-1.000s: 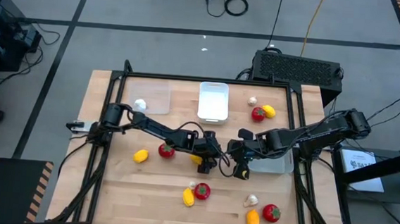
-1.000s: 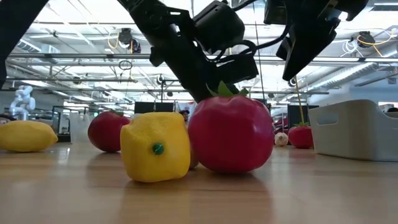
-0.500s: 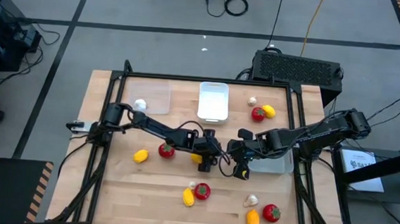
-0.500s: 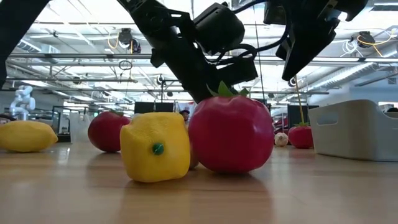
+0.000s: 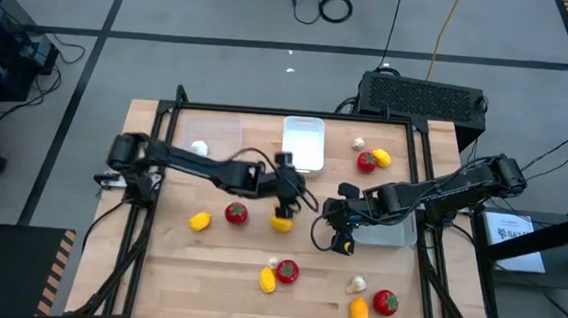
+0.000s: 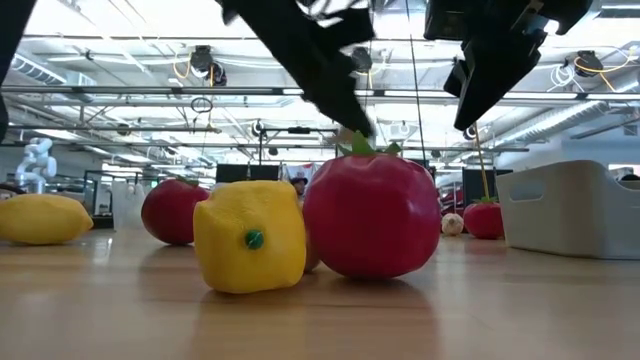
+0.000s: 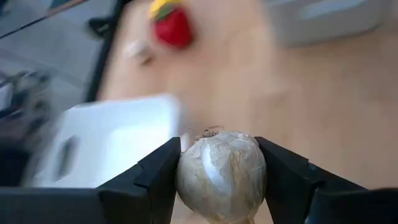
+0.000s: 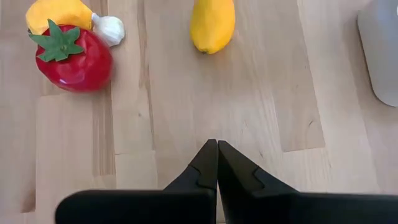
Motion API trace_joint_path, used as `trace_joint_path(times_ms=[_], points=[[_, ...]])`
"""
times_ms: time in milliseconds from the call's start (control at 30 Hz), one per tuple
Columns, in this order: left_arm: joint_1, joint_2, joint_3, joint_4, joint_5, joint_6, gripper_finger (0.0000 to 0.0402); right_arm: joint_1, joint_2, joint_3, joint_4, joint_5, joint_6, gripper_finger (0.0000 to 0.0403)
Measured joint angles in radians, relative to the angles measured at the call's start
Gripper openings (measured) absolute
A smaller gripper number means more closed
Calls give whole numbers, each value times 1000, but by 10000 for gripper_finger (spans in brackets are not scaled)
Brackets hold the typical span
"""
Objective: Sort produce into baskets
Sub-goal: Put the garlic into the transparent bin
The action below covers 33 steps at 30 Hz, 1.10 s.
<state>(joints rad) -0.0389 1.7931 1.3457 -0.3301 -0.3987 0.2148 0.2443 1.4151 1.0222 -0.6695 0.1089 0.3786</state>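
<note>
- Whitish and papery, the garlic bulb (image 7: pixel 221 175) fills your left wrist view, pinched between the left gripper (image 7: pixel 219 180) fingers, which press on both its sides. Past it lies the white tray (image 7: pixel 106 146), with a tomato (image 7: pixel 173 28) and another small bulb (image 7: pixel 138 50) farther off on the wood.
- From the high view, your left gripper (image 5: pixel 285 175) sits near the table's middle, just short of the white tray (image 5: pixel 303 143). The clear tray (image 5: pixel 215 137) lies to that tray's left and the grey tray (image 5: pixel 384 229) is at the right, partly under the right arm. A yellow fruit (image 5: pixel 282 221) lies just below the left gripper.
- In the low view, a yellow fruit (image 6: pixel 250 236) and a big tomato (image 6: pixel 372 214) sit side by side on the wood, with both arms overhead.
- Your right wrist view shows the right gripper (image 8: pixel 217 163) pinched shut on nothing, hovering over bare wood near a tomato (image 8: pixel 73 53) and a yellow fruit (image 8: pixel 212 24).
- I judge you are mid-carry. Next, bring the bulb over a tray, likely the clear one, lower it inside the rim, then release it.
</note>
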Motion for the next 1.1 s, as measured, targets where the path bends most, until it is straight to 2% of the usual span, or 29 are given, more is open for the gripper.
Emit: trace_joint_path(times_ms=[233,400,633,833,1100], points=[[143,-237,-4,-453,16,-88,197,0,0,0,9,0,0,0],[291,-389,-59,-589,134,-104,196,0,0,0,25,0,-7,0],[514,-527,-238,-613,234,-84,196,0,0,0,74,0,-68,0],[652,-552,-379,-521,234,-39,196,-3,0,0,77,3,-92,0],[766,-552,-456,-439,154,-73,196,-10,0,0,133,54,-163,0]])
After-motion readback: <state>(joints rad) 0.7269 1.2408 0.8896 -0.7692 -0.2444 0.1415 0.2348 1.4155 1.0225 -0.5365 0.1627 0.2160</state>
